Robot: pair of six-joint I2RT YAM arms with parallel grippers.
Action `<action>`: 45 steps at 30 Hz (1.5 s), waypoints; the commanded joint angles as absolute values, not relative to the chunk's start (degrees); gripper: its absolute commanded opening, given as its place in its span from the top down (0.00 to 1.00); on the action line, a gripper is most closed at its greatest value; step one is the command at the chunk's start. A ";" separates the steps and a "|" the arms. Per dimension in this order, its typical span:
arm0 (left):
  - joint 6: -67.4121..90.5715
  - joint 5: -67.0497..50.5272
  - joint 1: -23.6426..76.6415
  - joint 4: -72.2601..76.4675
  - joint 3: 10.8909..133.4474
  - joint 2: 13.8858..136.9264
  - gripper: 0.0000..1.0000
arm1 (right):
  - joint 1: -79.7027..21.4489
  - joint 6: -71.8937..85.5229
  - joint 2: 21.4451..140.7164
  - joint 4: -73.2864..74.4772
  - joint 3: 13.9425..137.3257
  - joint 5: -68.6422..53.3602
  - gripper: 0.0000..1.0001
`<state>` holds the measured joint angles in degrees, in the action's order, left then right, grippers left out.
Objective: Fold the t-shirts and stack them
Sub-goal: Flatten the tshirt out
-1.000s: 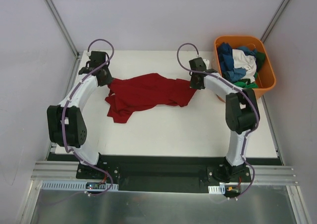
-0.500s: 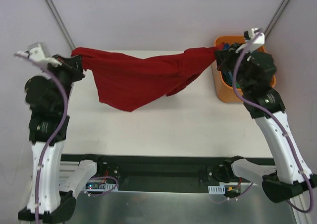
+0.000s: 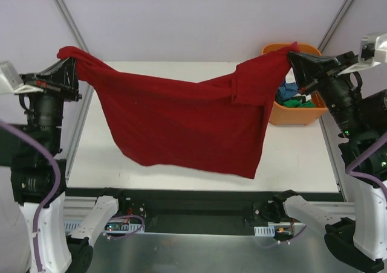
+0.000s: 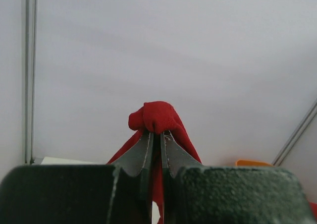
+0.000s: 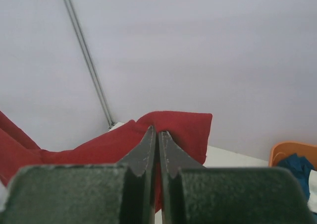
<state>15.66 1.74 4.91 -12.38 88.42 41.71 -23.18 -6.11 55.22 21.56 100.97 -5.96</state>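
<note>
The dark red t-shirt (image 3: 181, 122) hangs spread wide above the surface (image 3: 296, 155). The left tool (image 3: 71, 67) is clamped on one top corner and the right tool (image 3: 293, 58) pinches the other. The cloth blocks the orange tub's (image 3: 299, 115) left side. Only bits of the blue, green and white shirts (image 3: 290, 98) peek out of it; the rest is hidden.

This is a robotics lab cell, not anyone's home. A bare white table (image 3: 115, 164) stands boxed in by plain pale panels (image 3: 193, 19), with aluminium frame posts (image 3: 65, 14) running up the corners. Two black-and-white robot arms, the left arm (image 3: 33, 176) and the right arm (image 3: 363, 134), rise from a black base plate (image 3: 193, 202) at the near edge, trailing purple cables (image 3: 54, 179). The dark red t-shirt (image 3: 181, 128) and an orange tub (image 3: 296, 115) of clothes are the only household things here.
</note>
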 commanded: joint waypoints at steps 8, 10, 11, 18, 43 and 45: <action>18.00 12.15 0.54 -12.83 90.35 79.86 1.00 | -18.11 -1.94 81.28 20.16 91.69 0.62 0.96; 18.63 11.08 0.35 -13.18 90.96 88.91 0.90 | -17.93 -1.06 85.49 16.80 87.47 0.61 0.88; 18.46 10.20 -0.95 -13.44 91.31 94.51 0.79 | -17.93 -0.45 87.00 14.61 84.23 0.53 0.85; 22.93 6.16 -1.23 -20.48 90.81 102.75 0.01 | -18.80 -0.96 99.30 19.68 85.42 -4.04 0.03; 37.88 -8.09 3.34 -19.78 59.65 99.39 0.01 | -27.51 -2.99 123.76 23.91 99.70 -11.33 0.03; 37.79 -6.95 2.38 -19.78 62.74 103.94 0.01 | -27.51 -2.29 122.35 22.68 96.69 -11.69 0.03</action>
